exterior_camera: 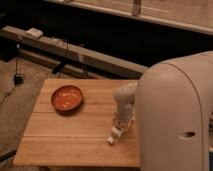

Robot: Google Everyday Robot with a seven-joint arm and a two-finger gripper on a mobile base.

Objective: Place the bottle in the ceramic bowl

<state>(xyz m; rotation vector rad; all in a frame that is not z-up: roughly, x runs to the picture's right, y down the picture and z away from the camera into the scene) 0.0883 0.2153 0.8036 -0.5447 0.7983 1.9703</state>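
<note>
Now gripper (119, 130), cannot tell if closed, is sitting at small white plastic bottle (111, 140); round orange-red ceramic bowl (67, 98) is lying far-left, well apart.

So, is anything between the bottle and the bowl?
Nothing visible. The gripper is down at the bottle near the table's front edge, and only bare wood lies between it and the ceramic bowl.

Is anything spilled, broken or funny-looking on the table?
Nothing stands out. The ceramic bowl sits upright on the wooden table, with nothing spilled around it. The gripper is down at the small white bottle, to the right of the bowl, nearer the table's front edge.
</note>
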